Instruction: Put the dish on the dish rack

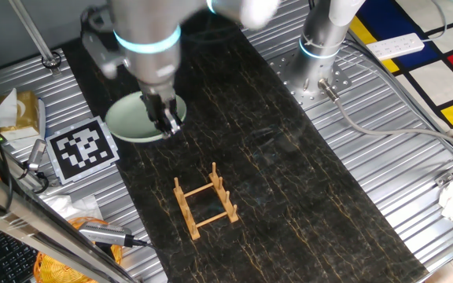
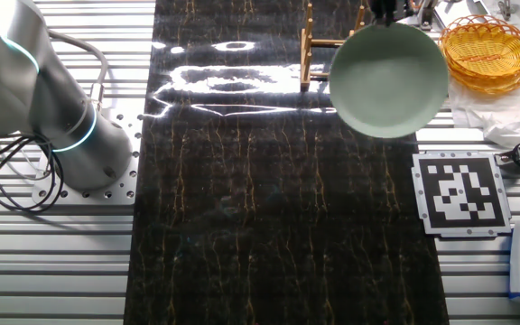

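In one fixed view the gripper (image 1: 169,119) pinches the rim of the dish (image 1: 132,119), the dish rack (image 1: 204,206) well below it — in the other fixed view the dish (image 2: 388,79) hangs tilted under the gripper (image 2: 385,13), overlapping the rack (image 2: 319,45).

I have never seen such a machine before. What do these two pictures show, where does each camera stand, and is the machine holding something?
Both pictures show one robot arm at a table, photographed at the same moment from opposite sides. The arm's base is bolted to the ribbed metal table, beside a dark mat. At its end is a gripper with two fingers. It appears to pinch the rim of the dish, a pale green plate. In the other fixed view the dish looks tilted and raised off the mat. A small wooden dish rack stands empty on the mat, apart from the dish. Around the mat lie a black-and-white marker card, a wicker basket and a power strip.
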Motion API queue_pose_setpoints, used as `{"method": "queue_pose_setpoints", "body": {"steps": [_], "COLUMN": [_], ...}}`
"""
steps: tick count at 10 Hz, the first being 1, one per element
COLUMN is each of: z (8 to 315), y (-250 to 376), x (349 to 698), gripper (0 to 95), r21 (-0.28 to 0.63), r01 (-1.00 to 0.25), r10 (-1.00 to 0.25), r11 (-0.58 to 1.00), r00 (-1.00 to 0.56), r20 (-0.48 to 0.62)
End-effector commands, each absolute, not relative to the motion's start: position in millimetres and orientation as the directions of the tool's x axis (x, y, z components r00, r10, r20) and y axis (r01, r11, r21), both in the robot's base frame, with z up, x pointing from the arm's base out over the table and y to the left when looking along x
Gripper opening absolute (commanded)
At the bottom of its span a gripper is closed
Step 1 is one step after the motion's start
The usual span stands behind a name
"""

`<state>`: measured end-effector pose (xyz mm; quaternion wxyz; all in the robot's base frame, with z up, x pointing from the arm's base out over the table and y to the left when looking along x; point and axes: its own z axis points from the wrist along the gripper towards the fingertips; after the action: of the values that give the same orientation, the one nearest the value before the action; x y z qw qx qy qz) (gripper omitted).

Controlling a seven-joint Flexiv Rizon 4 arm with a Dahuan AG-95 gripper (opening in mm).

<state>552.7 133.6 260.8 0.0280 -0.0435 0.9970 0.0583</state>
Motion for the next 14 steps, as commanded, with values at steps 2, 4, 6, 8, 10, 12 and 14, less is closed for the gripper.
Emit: {"method": "queue_pose_setpoints", "body": {"steps": [2,4,6,8,10,12,14], "z": [283.1,286.2,286.2,286.2,286.2,286.2,286.2], "y": [162.5,163.4,163.4,163.4,163.4,163.4,163.4], "x": [551.2,547.8,547.8,547.8,547.8,547.8,547.8], "gripper": [0.0,0.0,0.0,0.0,0.0,0.0,0.0], "r21": [0.494,0.514,0.442,0.241,0.154,0.189,0.264], "r01": [0.015,0.002,0.015,-0.068,-0.162,-0.121,-0.041], "r10": [0.035,0.031,0.033,-0.059,-0.156,-0.125,-0.054], "r11": [0.869,0.858,0.897,0.968,0.975,0.975,0.964], "r00": [-0.999,-0.998,-0.999,-0.997,-0.987,-0.992,-0.998], "r20": [-0.031,-0.048,-0.034,-0.047,-0.049,0.01,0.041]}}
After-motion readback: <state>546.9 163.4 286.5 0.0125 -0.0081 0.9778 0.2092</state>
